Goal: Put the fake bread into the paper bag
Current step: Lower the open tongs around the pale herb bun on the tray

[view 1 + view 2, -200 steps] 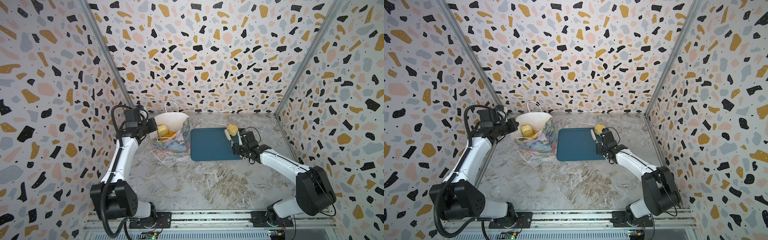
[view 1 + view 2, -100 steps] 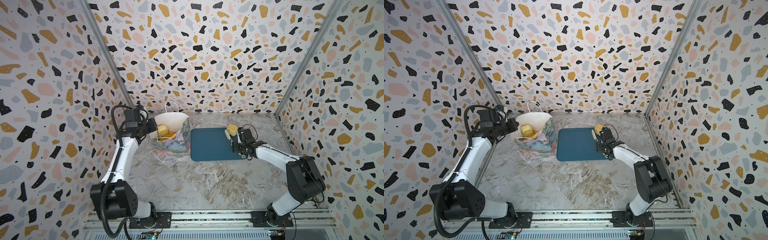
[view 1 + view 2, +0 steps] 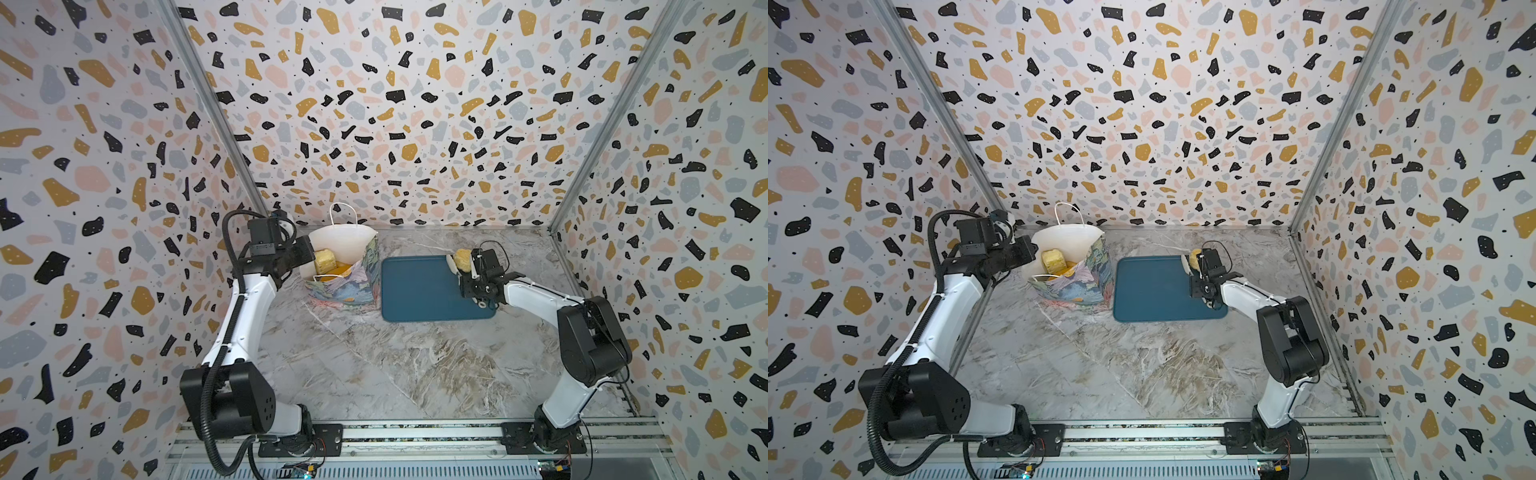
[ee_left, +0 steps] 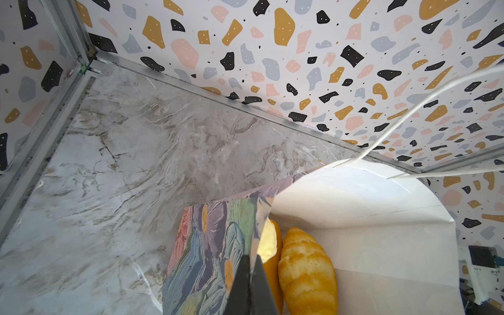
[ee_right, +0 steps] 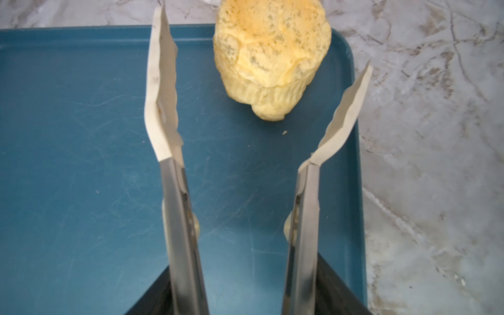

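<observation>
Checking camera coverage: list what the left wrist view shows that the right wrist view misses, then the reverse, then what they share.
Left wrist only: the paper bag, its wall pinched by the shut left gripper, a striped roll inside, a cord handle, and the speckled walls. Right wrist only: the blue tray, a pale bumpy bun at its corner, and tongs with tips apart. Both: the marble tabletop.

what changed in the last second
The right arm folded its elbow inward, and the right gripper carried the open tongs slightly closer to the bun at the tray corner. Nothing was grabbed or released. Unchanged: the bun, the tray, the bag with bread inside, and the left gripper pinching its rim.
</observation>
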Available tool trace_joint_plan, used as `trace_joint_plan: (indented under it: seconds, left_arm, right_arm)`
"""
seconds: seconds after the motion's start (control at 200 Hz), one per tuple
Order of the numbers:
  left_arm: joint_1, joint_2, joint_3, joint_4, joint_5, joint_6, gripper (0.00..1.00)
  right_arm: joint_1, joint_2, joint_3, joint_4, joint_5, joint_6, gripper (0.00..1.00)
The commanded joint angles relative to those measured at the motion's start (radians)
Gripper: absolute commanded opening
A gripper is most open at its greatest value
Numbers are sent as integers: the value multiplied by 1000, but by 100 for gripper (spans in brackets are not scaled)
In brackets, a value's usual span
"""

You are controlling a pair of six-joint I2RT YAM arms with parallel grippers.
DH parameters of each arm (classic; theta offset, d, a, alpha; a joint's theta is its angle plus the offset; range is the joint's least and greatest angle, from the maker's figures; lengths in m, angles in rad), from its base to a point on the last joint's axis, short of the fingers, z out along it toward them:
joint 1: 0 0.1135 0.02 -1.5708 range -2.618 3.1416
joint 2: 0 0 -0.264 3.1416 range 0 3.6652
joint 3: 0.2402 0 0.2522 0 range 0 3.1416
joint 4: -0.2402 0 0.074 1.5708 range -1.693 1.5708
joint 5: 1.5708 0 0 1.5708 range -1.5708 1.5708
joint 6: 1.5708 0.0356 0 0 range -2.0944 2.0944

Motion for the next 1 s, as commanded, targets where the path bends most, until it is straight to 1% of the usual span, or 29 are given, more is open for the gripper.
trace_joint_plan:
  seconds: [0.0,0.115,0.24,0.566,0.681,0.806,0.996]
  left_arm:
    - [-4,-22,-12,55,24,-4,0]
    - [-4,-23,-12,55,27,-5,0]
    - [-4,-20,-11,57,27,-6,0]
    - [-4,-20,-14,60,32,-9,0]
    - [-4,-19,-13,62,36,-11,0]
    - [-4,-18,-14,64,39,-12,0]
    - [-4,-19,-14,65,42,-13,0]
  right_arm:
    - [-13,19,61,-31,-5,-2,65]
    - [-26,57,93,-47,-6,-2,65]
    - [-30,85,121,-53,-12,-5,62]
    - [-34,95,128,-64,-10,0,57]
    - [-35,107,146,-90,-13,-1,58]
    - [-36,96,152,-108,-22,0,62]
    - [-37,82,155,-133,-4,0,63]
